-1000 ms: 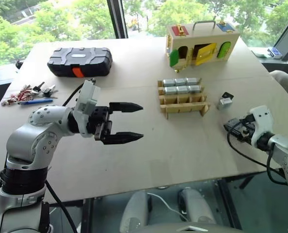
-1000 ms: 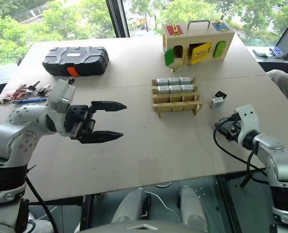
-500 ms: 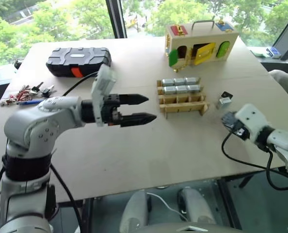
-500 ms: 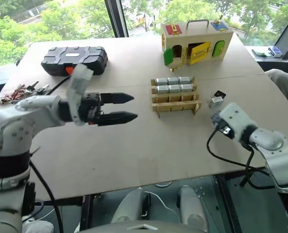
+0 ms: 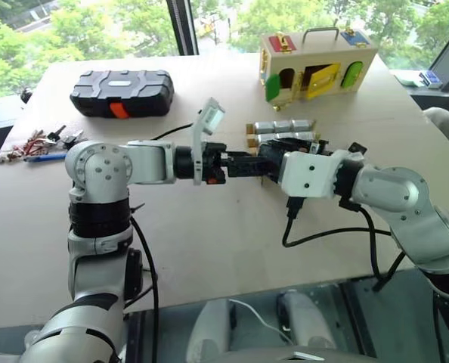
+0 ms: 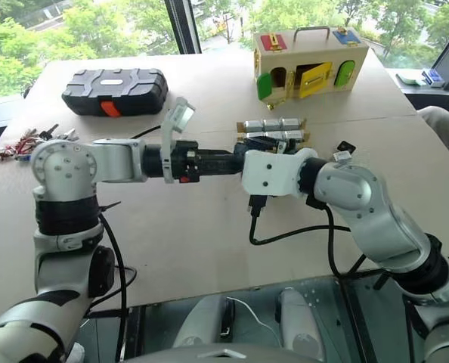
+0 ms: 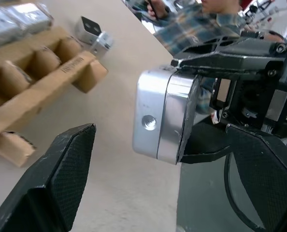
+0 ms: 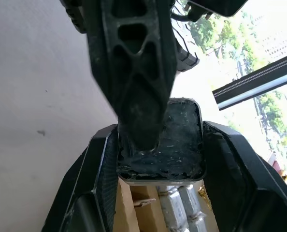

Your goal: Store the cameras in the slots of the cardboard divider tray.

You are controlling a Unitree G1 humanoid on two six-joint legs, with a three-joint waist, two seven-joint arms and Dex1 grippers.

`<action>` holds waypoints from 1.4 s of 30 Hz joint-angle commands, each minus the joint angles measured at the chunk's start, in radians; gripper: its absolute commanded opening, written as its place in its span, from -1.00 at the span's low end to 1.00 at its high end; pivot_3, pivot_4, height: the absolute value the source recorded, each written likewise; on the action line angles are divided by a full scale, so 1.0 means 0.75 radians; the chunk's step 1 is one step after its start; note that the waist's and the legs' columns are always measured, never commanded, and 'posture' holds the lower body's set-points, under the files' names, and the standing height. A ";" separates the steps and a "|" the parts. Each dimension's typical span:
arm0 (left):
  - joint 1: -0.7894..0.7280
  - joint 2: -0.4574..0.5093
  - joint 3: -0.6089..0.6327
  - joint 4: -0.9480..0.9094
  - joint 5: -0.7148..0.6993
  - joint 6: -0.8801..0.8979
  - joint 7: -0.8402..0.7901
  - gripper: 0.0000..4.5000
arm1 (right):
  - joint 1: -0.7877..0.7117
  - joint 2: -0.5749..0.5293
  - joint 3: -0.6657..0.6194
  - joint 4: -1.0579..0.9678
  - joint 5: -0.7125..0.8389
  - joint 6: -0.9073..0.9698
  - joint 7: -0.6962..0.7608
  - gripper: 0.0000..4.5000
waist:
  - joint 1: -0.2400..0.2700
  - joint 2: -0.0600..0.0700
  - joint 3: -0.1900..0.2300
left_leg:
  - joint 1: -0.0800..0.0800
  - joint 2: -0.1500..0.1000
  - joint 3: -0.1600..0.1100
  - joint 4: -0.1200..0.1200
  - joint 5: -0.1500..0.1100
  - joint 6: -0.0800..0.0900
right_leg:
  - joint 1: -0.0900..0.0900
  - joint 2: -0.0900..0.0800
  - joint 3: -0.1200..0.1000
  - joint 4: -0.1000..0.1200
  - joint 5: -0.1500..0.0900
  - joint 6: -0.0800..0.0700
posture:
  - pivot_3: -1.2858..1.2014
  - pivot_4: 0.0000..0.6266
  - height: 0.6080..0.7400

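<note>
**benchwatcher:** Over the middle of the table [image 5: 209, 242], just in front of the cardboard divider tray [image 5: 285, 144], the two arms are now meeting. A second ago they were well apart: the left gripper [image 7: 148, 159] was hanging spread over bare tabletop and the right gripper [image 8: 158, 150] was way off near the table's right edge. Now the right one is clamping a silver camera [image 7: 165, 116] between its fingers, and the left gripper's fingers are standing wide on either side of it, not closing on it yet. One left finger [image 8: 134, 82] is already hovering in front of the camera's black face.

**slotcounter:** So a handover, you're thinking?

**benchwatcher:** Looks like it to me, probably to get a better grip angle for dropping it in. In the tray, six cameras [image 5: 283, 130] are sitting in the two far rows, and the near row seems to be showing empty slots. Another loose camera [image 7: 93, 35] is lying on the table just right of the tray.

**slotcounter:** So roughly two thirds done.

**benchwatcher:** Yeah, I'm guessing the near row is what's left. Risk is a fumble if the right lets go before the left is closing properly.
</note>
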 commanded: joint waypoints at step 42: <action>-0.615 -0.155 -0.647 1.305 1.188 -1.584 -0.986 -0.68 | 0.978 -0.054 -1.442 -0.435 0.867 0.306 0.057 0.99 | -0.002 0.000 0.000 | 0.001 -0.001 0.008 0.001 -0.004 0.008 | 0.005 0.004 0.000 -0.001 -0.001 0.001 | 0.03 -0.52 1.00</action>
